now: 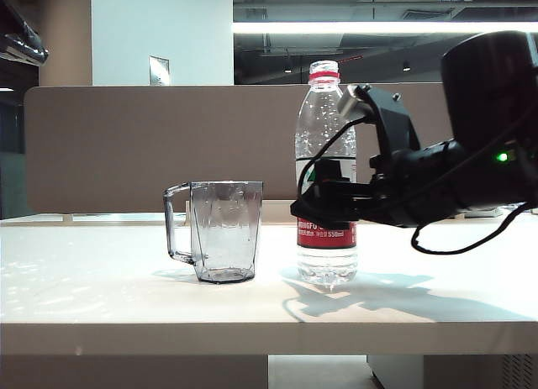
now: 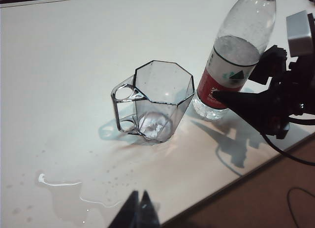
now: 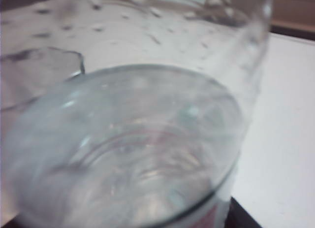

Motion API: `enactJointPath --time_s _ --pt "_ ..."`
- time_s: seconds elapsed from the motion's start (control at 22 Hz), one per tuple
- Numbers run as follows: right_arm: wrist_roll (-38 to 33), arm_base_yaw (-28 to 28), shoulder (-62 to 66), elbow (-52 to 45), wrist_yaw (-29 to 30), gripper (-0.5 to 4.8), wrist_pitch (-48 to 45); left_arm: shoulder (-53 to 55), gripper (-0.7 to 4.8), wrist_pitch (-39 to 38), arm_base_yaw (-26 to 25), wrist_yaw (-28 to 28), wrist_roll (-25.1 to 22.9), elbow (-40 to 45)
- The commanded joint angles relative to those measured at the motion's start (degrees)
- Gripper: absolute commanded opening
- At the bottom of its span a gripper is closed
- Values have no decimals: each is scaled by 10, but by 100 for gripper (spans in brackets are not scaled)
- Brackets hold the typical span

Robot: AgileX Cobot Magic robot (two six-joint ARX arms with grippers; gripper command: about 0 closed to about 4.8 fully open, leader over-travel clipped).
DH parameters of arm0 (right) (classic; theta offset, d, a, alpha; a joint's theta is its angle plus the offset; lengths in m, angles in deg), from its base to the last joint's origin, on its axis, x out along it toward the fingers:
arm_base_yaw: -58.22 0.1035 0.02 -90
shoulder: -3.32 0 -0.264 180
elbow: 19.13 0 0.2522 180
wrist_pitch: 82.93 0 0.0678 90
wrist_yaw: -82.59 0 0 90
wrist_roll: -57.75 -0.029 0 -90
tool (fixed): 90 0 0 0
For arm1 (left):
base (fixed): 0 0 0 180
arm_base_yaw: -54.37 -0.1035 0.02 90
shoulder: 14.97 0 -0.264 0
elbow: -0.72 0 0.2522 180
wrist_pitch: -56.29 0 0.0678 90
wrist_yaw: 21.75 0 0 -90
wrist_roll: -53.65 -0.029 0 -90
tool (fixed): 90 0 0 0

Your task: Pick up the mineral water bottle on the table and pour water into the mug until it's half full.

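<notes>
In the exterior view, the mineral water bottle stands upright on the table, just right of the mug. The right end effector is at the bottle's label, with its jaws spread wide; whether they press the bottle cannot be told.

In the left wrist view, the left end effector hangs above a puddle of water, its fingers together.

In the right wrist view, the bottle fills the picture, blurred.

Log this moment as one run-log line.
right gripper: open, at mineral water bottle label | left gripper: shut, idle | mug: empty, upright | puddle on table
</notes>
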Motion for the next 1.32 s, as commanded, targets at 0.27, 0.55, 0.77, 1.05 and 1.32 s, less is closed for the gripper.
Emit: enactJointPath --time_s 0.27,0.55,0.77,1.05,1.32 --pt "-41 2 15 8 -40 366 -41 -1 -5 7 0 0 0 -2" --pt "-52 2 15 8 -41 263 -50 -1 -5 7 0 0 0 -2" --pt "-47 2 15 8 -41 263 -49 -1 -5 7 0 0 0 -2" --pt "-6 1 14 10 -41 263 -43 -1 -5 7 0 0 0 -2" --pt "-5 1 14 10 -41 263 -29 -1 -5 7 0 0 0 -2"
